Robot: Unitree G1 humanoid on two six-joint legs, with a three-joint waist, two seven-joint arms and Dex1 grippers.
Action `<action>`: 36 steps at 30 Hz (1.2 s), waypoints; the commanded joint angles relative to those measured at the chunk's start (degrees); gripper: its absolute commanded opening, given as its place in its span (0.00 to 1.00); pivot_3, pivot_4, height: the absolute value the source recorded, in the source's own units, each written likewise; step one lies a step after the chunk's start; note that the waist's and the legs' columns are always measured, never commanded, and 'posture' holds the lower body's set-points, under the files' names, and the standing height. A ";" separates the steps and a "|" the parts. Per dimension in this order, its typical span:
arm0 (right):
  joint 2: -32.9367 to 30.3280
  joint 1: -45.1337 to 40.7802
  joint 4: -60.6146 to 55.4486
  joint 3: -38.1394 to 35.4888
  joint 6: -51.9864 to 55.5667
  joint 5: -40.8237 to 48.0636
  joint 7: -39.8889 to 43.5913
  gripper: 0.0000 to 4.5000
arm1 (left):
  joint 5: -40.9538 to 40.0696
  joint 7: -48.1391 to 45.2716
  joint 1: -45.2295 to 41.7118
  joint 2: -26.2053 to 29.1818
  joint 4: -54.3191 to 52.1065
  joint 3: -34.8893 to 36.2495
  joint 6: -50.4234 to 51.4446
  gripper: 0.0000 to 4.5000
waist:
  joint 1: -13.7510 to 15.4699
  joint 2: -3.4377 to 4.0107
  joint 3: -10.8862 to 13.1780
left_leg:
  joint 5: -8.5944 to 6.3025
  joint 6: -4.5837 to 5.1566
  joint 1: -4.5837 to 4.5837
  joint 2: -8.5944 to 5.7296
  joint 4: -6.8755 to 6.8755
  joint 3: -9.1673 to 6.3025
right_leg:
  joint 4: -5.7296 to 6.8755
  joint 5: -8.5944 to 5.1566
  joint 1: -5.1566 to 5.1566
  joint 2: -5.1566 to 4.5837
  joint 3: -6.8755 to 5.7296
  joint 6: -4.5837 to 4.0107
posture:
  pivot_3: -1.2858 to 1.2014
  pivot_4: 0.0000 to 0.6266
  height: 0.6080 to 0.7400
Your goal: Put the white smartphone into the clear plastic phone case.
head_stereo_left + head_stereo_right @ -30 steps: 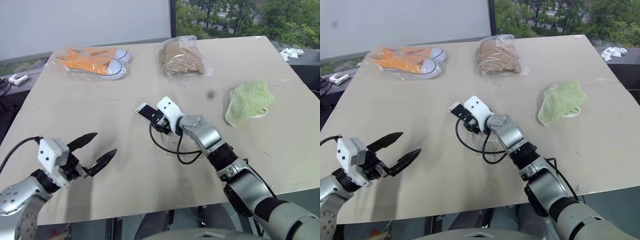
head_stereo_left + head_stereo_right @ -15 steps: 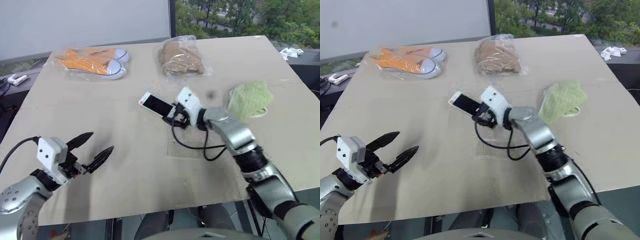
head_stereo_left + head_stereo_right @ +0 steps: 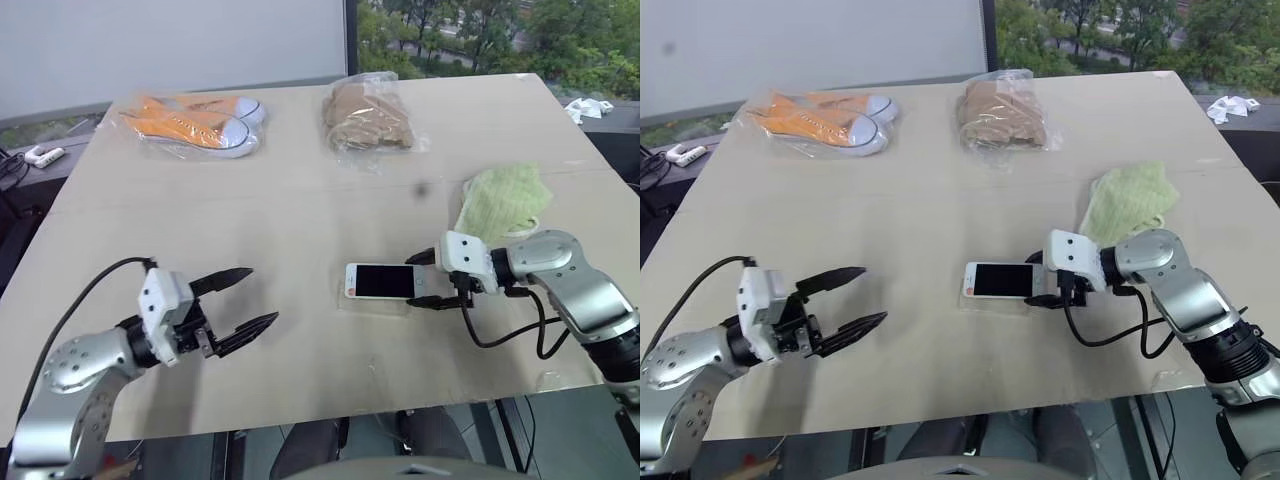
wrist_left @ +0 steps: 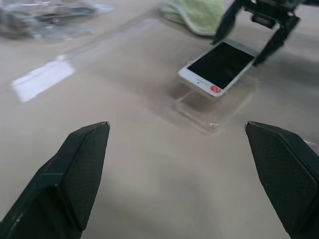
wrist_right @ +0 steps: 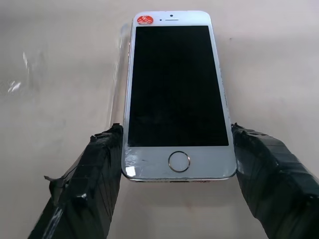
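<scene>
Right gripper (image 3: 432, 279) pinching white smartphone (image 3: 381, 282) by its home-button end, phone screen-up just over clear plastic phone case (image 4: 215, 106) on table (image 3: 300, 200), left gripper (image 3: 243, 298) spread wide, well apart.

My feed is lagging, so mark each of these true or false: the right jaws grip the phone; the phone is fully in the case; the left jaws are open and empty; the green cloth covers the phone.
1. The right gripper grips the white smartphone by its sides: true.
2. The phone sits fully in the clear case: false, it is held tilted above it.
3. The left gripper is open and empty: true.
4. The green cloth covers the phone: false, it lies apart.
</scene>
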 commanded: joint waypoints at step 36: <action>-2.42 1.55 -9.46 1.33 10.97 -2.16 -1.66 0.65 | 19.85 -28.57 -49.27 -13.20 43.98 -32.28 -20.44 0.02 | 0.00 -0.09 0.05 | 0.02 -0.03 -0.50 -0.07 0.84 -0.26 | 0.13 0.10 -0.08 0.01 -0.27 0.15 | 0.52 0.24 1.00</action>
